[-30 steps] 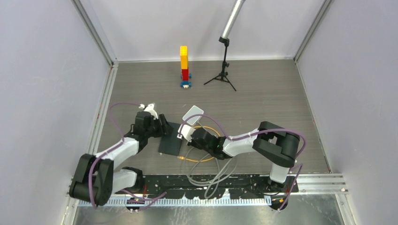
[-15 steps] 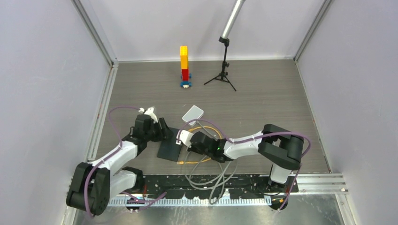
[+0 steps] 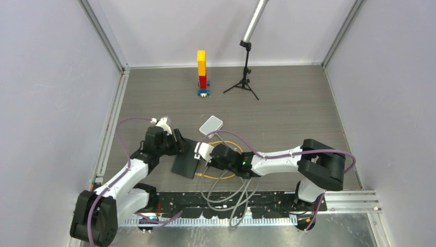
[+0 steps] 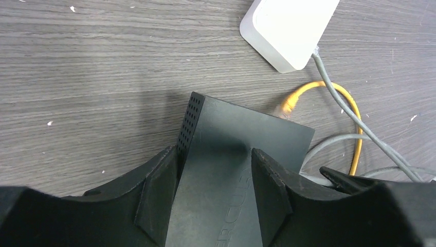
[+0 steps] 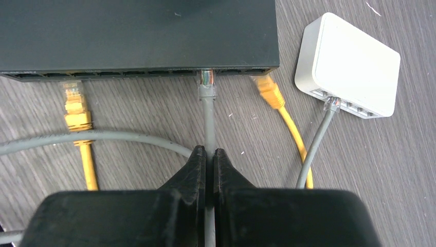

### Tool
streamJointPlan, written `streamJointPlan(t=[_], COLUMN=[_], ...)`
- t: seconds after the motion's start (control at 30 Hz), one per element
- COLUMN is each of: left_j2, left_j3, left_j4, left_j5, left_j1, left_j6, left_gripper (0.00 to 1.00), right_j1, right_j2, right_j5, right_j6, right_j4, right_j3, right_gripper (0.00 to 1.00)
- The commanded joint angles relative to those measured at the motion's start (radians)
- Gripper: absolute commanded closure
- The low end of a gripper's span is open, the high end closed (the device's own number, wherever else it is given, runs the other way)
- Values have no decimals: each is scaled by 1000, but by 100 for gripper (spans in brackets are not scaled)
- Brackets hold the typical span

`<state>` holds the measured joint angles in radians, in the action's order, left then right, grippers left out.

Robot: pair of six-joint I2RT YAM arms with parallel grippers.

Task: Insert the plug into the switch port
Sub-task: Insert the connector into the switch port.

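Note:
A flat black switch [image 3: 186, 162] lies between the arms, its row of ports facing my right gripper [image 5: 210, 153]. That gripper is shut on a grey cable [image 5: 208, 121]. The cable's clear plug [image 5: 205, 85] has its tip in a switch port near the right end of the black switch [image 5: 139, 36]. My left gripper [image 4: 216, 157] is open over the switch's far corner. One finger [image 4: 162, 185] is against the perforated side and the other lies over the top face [image 4: 241, 128]. A small white box [image 5: 349, 64] stands beside it with another grey plug [image 5: 333, 104] in its port row.
Two yellow plugs [image 5: 74, 105] [image 5: 268, 91] lie loose in front of the black switch's ports, and grey and yellow cable loops [image 3: 226, 180] trail towards the near edge. A block tower [image 3: 202, 72] and a small tripod [image 3: 246, 77] stand at the back.
Both arms and the black switch have shifted slightly toward the near edge. The right gripper has risen a little. Both grippers hold the same opening.

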<state>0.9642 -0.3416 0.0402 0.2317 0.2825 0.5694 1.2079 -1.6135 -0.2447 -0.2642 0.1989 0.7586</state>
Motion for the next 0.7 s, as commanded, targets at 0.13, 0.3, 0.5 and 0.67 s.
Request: streamJointPlan(t=[0.13, 0.3, 0.5, 0.67], left_j2=[31, 84, 186, 262], left_j3=[-2, 2, -31, -52], left_j4=[-95, -172, -256, -312], left_j5=[224, 236, 221, 223], left_j1=[32, 54, 110, 137], left_j6=[40, 55, 74, 72], left_gripper=[46, 46, 46, 46], right_j1=[35, 42, 44, 43], right_j2=[91, 112, 130, 133], right_j5=[2, -31, -80, -73], right_j6=[15, 17, 21, 35], right_j4=[104, 76, 73, 75], right_j3=[41, 38, 14, -10], right_gripper=[100, 100, 100, 100])
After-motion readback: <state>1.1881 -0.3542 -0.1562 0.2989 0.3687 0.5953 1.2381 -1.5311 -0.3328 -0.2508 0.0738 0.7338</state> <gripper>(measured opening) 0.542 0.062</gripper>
